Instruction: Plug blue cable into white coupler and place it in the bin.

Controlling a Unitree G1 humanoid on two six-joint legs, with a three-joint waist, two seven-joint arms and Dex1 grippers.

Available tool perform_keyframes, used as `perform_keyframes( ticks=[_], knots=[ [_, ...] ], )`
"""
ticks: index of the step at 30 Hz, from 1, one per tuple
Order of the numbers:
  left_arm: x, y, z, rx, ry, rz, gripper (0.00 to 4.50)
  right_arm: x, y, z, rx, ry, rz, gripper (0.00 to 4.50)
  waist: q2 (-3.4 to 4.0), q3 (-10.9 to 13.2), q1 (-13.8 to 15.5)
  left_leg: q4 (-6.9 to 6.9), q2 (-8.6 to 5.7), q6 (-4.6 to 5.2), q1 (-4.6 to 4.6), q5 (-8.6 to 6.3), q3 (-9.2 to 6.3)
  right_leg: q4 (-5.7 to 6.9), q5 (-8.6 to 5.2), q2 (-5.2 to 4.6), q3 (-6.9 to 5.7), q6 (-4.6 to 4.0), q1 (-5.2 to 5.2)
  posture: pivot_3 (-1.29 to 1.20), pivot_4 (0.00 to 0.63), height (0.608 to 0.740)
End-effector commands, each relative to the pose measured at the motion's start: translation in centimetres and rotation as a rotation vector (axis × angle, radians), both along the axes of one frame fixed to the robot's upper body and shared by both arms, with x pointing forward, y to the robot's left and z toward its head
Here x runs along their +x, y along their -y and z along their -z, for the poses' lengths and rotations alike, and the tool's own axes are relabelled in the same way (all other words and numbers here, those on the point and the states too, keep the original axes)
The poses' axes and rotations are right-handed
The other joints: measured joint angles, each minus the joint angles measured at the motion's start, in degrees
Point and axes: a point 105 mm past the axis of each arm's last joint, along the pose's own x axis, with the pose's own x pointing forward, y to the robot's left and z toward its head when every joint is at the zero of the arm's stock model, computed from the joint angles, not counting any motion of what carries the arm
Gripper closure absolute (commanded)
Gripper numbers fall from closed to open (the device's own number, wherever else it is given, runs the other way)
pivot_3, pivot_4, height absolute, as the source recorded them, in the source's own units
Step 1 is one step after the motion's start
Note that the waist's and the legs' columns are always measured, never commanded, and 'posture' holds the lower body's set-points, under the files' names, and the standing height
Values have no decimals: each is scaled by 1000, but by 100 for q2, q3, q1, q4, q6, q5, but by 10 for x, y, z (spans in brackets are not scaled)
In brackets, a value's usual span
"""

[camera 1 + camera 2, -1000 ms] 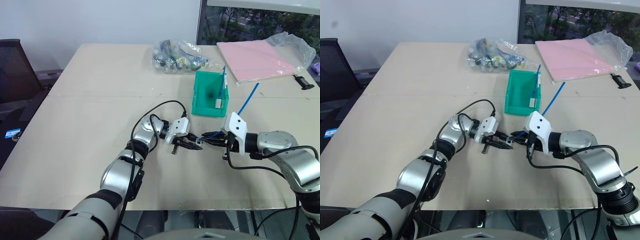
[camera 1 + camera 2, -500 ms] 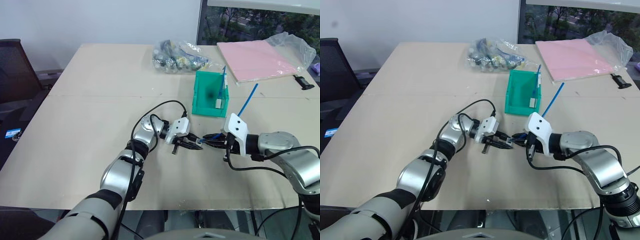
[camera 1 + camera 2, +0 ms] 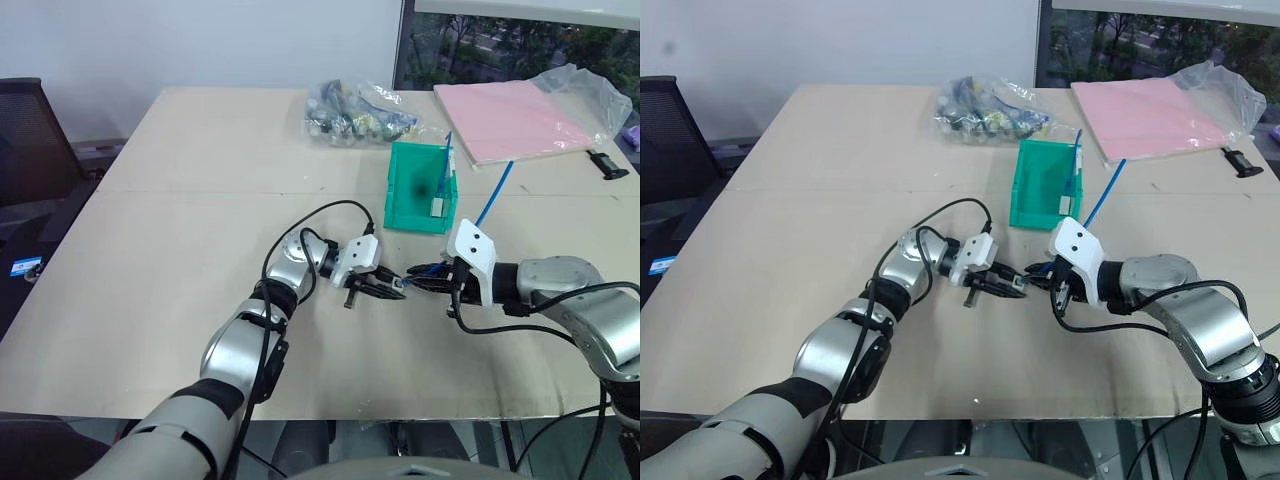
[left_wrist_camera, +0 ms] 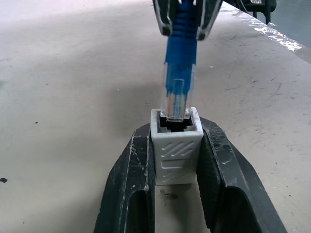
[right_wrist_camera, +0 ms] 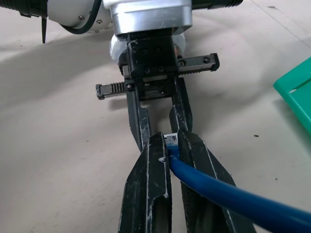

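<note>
Left tool point(image 4: 177, 160) clamped on the white coupler point(image 4: 177, 145), socket facing the right tool point(image 5: 169, 155). Right tool closed on the blue cable point(image 5: 228, 196) just behind its clear plug point(image 4: 176, 99) (plug tip sitting in the socket mouth, depth not clear). Both tools meeting low over the counter point(image 3: 180, 230), near the green bin point(image 3: 421, 188). Rest of the cable rising behind the right tool, toward the pink sheet.
</note>
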Motion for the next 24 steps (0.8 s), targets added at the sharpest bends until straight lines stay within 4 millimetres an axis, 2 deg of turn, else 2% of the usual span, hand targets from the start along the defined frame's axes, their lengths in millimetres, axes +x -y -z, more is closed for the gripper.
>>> perform_keyframes(
  ticks=[1, 6, 24],
  knots=[
    [3, -10, 11, 64, -19, -41, 3939, -1, -5, -10, -11, 43, -17, 4500, 0, 0, -1, 0, 0, 0, 0, 0, 0, 0, 0, 0, 0, 0, 0, 0, 150, 740],
    [3, -10, 10, 66, -17, -41, 3939, -3, -6, -3, -42, 22, -21, 4500, 0, 0, 0, 0, 0, 0, 0, 0, -1, 0, 0, 0, -1, 0, 0, 0, 150, 740],
    [3, -12, 11, 75, -18, -41, 3939, -6, -8, -6, -63, 16, -26, 4500, 0, 0, -3, 0, 0, 0, 0, 0, -2, 0, 0, 0, 0, 0, 0, 0, 150, 740]
  ],
)
